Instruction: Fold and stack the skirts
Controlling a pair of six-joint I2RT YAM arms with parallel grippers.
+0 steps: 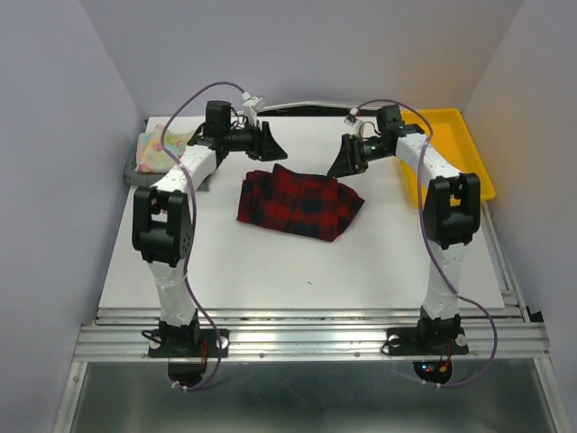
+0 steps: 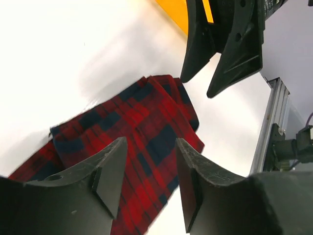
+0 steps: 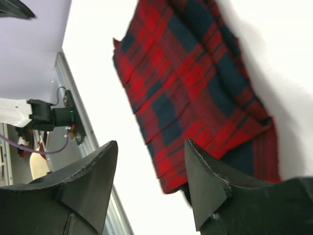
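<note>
Plaid skirt (image 1: 299, 202) mid surface (image 1: 270, 271), lying loose, rumpled, far side doubled over. L hand (image 1: 270, 144) up off surface by skirt's far-left edge, jaws partway apart, empty. R hand (image 1: 345, 160) by far-right edge, same: gap btwn fingers, nothing held. Floral skirt (image 1: 162, 149) at far-left corner, grey skirt (image 1: 131, 171) showing under it. Yellow tray (image 1: 455, 144) far right.

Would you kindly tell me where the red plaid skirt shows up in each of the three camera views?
Top external: the plaid skirt lies near the centre of the picture, slightly above the middle.
Left wrist: it fills the lower centre.
Right wrist: it runs from the upper centre to the lower right.
Shared landmark: the white table under it, seen in all three.
</note>
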